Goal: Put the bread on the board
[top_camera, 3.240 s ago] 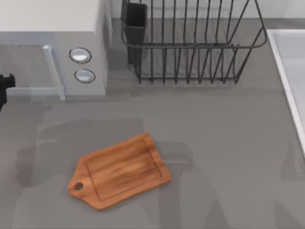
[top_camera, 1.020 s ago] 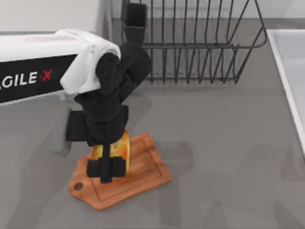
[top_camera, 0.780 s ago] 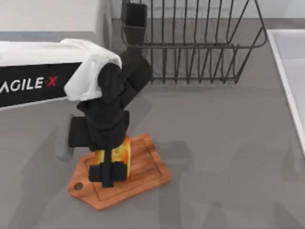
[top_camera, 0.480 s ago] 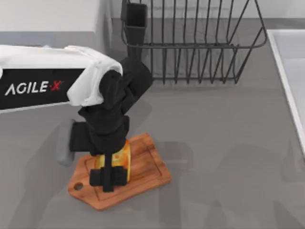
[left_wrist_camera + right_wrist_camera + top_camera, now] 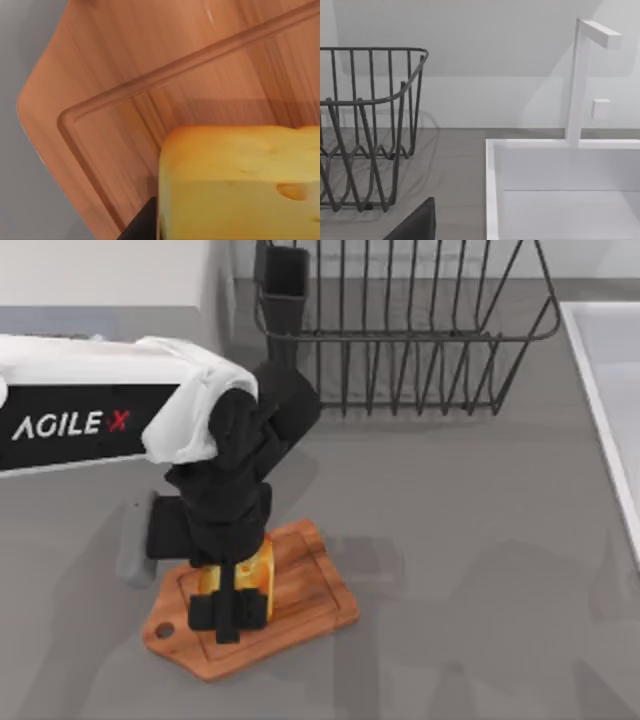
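Left hand (image 5: 232, 608) pinches the bread (image 5: 252, 570), held on edge low over the board (image 5: 300, 592) at the counter's near left. Transport looks complete; release remains. Right hand's finger state: cannot tell.

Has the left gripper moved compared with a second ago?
Barely. The left gripper, shut on the bread, sits almost where it did over the board, shifted a touch toward the board's handle end.
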Robot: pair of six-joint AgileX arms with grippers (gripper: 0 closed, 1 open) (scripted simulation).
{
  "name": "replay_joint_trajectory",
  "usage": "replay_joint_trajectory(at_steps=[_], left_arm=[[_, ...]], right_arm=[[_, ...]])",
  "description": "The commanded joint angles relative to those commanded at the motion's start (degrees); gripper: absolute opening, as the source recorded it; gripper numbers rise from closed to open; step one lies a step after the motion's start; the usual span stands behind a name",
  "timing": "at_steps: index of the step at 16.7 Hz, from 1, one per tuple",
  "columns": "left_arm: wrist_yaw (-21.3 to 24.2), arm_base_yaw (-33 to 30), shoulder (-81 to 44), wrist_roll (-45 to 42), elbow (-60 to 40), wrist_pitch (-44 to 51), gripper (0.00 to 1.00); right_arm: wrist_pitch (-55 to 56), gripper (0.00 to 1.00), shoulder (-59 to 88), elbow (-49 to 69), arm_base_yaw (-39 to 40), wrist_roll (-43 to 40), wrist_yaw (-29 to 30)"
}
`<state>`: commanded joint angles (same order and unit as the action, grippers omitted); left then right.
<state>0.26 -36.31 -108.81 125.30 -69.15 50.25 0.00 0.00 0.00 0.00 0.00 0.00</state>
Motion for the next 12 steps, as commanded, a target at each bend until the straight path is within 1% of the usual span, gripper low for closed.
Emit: replay_joint_trajectory(at_steps=[6,7,12], left_arm=[[0.0,0.0,0.0,0.0,0.0,0.0,0.98],[0.0,0.0,0.0,0.0,0.0,0.0,1.0],[0.0,0.0,0.0,0.0,0.0,0.0,1.0]], right_arm=[[0.0,1.0,0.0,0.0,0.0,0.0,0.0],[0.0,1.0,0.0,0.0,0.0,0.0,0.0],[0.0,1.0,0.0,0.0,0.0,0.0,0.0]])
